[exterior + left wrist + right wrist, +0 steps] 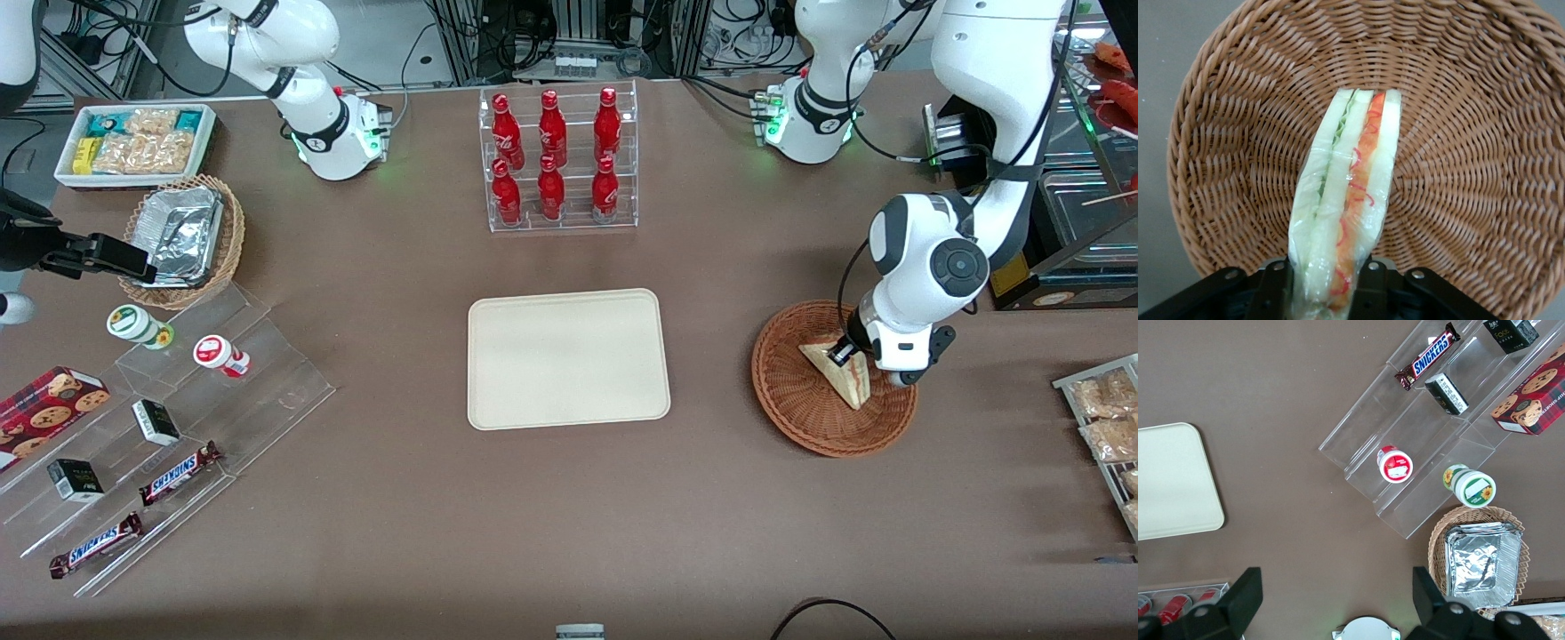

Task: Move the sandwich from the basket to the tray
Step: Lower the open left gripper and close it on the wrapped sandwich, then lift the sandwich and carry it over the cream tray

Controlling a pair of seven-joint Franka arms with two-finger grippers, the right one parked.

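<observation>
The sandwich (840,372) is a plastic-wrapped wedge with pale bread and red and green filling (1348,193). It lies in the round reddish-brown wicker basket (791,404), toward the working arm's end of the table. My gripper (843,353) is down in the basket, shut on the sandwich's wide end; a black finger (1373,288) presses each side of it. The basket's woven floor (1458,167) surrounds the wedge. The cream-beige tray (569,358) lies bare at the table's middle, beside the basket.
A clear rack of red bottles (557,160) stands farther from the front camera than the tray. A stepped acrylic shelf (178,418) with snacks, a foil-lined wicker basket (182,238) and a white snack bin (133,142) lie toward the parked arm's end. Packets (1107,418) sit at the working arm's table edge.
</observation>
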